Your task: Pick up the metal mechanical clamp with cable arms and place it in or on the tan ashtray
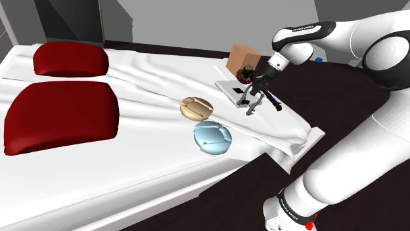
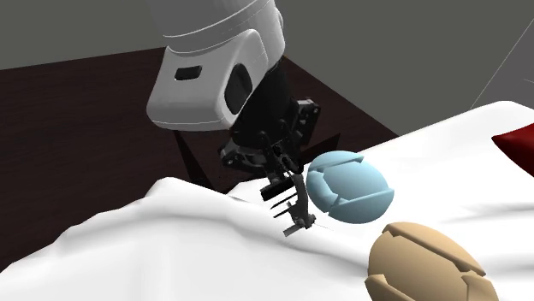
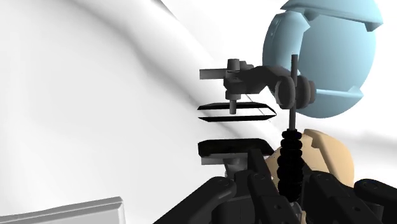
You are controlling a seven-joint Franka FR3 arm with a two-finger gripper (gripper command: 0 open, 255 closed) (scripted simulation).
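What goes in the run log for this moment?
stage: clamp grasped | gripper: shut on clamp | clamp: not yet in tan ashtray | light blue round object: beside the tan ashtray

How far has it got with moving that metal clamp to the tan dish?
Done: the gripper is shut on the clamp, apparently lifted off the white sheet. In hand: carrying it. Left: reaching the tan ashtray, which lies apart from the clamp, then releasing it there.

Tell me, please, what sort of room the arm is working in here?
Probably a bedroom: a bed under a rumpled white sheet, with a large dark red pillow and a smaller dark red pillow at one end.
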